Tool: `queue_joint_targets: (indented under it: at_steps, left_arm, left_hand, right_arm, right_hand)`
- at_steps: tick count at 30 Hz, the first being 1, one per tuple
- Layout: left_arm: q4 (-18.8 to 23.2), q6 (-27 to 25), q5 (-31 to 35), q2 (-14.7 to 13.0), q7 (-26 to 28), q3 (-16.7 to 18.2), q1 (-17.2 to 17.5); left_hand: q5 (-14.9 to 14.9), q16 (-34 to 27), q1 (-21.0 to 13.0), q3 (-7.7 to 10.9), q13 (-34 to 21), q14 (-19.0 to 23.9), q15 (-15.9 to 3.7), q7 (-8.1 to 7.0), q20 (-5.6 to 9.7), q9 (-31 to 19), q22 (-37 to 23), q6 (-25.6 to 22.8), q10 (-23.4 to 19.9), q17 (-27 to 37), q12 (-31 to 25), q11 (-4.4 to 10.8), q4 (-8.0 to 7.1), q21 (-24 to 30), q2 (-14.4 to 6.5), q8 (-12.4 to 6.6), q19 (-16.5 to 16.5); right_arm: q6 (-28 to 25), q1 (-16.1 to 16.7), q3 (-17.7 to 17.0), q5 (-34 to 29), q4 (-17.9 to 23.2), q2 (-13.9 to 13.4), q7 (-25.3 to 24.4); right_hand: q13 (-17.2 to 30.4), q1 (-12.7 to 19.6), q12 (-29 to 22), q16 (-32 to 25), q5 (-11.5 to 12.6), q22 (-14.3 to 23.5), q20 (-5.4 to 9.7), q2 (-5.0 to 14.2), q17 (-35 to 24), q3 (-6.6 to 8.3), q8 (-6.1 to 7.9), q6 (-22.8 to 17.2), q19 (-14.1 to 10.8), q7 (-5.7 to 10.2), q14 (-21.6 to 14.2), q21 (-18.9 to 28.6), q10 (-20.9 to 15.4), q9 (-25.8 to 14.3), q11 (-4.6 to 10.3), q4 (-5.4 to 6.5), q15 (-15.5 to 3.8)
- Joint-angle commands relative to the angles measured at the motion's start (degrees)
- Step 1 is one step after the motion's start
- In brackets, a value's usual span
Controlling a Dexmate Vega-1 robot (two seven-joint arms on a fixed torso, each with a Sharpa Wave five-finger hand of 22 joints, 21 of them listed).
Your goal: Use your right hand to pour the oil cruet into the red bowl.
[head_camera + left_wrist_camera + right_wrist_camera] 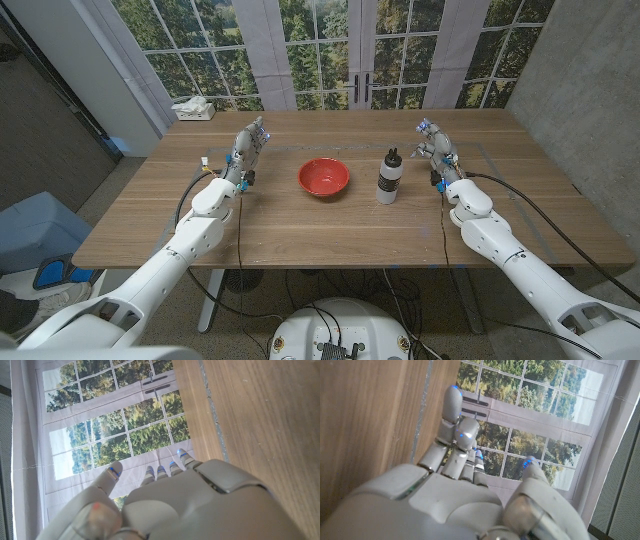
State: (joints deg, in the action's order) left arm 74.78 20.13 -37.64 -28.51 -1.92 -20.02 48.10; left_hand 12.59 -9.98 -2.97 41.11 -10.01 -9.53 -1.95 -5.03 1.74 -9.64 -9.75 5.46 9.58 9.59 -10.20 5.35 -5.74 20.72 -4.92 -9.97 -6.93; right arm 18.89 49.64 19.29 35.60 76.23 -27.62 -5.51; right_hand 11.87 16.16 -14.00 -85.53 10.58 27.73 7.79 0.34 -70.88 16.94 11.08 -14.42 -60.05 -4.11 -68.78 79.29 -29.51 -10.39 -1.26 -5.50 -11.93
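At the far left edge of the brown wooden table point(300, 225) lies a small white box-like object point(193, 109), too small to read any print on it. Nearer the middle-left, the robot's left hand point(247, 143) stands raised above the tabletop, its fingers loosely apart and holding nothing; the left wrist view shows the same left hand point(165, 505) with blue-tipped fingers point(113, 473) reaching toward the paned glass doors point(120, 425) beyond the table's far edge. A thin pale line of tape runs along the wood close to that edge.

At the table's centre sits the round red bowl point(324, 177), upright and apparently empty. Just beside it stands the oil cruet point(388, 177), a clear bottle with a black pour spout and a black label band; any writing on the label is too small to make out. Bowl and cruet are near each other but not touching.

The right hand point(437, 143) stands well apart from the cruet, fingers somewhat apart, gripping nothing. In the right wrist view the right hand point(465, 495) points at the windows, its fingers point(452, 402) partly curled.
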Motion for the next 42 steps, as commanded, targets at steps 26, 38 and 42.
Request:
queue_joint_targets:
  at_steps: [26,38,42]
  left_arm:
    - [3.5,1.5,0.5,-1.2,1.4,1.1,2.8]
    - [3.9,2.0,0.4,-1.6,1.5,1.7,3.4]
    - [4.3,2.2,0.4,-1.7,1.7,1.8,3.8]
  left_hand:
    - [-0.2,0.1,-0.5,-1.04,-0.2,-4.7,-5.29,0.36,3.71,-0.1,-0.2,3.3,4.3,0.2,0.1,1.12,0.76,-1.6,-4.9,0.13,-0.3]
    - [-0.2,0.0,-0.6,-1.28,-0.2,-5.0,-5.19,0.43,3.67,-0.1,-0.2,3.5,4.6,0.2,0.0,0.92,0.93,-2.0,-5.0,-0.02,-0.5]
    - [-0.2,0.0,-0.7,-1.33,-0.2,-5.0,-5.21,0.39,3.69,-0.1,-0.2,3.6,4.7,0.1,-0.1,0.94,0.99,-2.1,-5.0,-0.05,-0.5]
  right_arm:
    - [-4.9,7.4,-2.1,-5.1,10.2,-4.6,-10.9]
    - [-10.2,9.9,-2.3,-6.5,16.0,-8.9,-11.3]
    - [-10.9,11.0,-2.7,-7.0,17.8,-9.6,-12.3]
  right_hand:
    - [-1.0,3.9,4.0,-4.6,1.3,-1.8,0.65,-7.39,-0.3,0.24,-0.48,-1.0,0.9,-2.25,-3.6,1.7,7.7,-0.3,2.80,-4.46,0.07]
    - [-0.6,8.1,4.0,-3.4,4.1,-5.6,-0.86,-11.12,0.0,-2.23,-1.06,9.1,7.9,-0.87,6.2,-1.4,17.2,-0.7,4.56,-4.38,0.13]
    - [-0.6,8.9,3.3,-3.5,4.6,-4.7,-0.32,-10.83,0.0,-2.52,-0.50,8.6,7.2,-0.88,6.8,-0.4,16.4,-0.8,4.50,-4.33,-0.07]
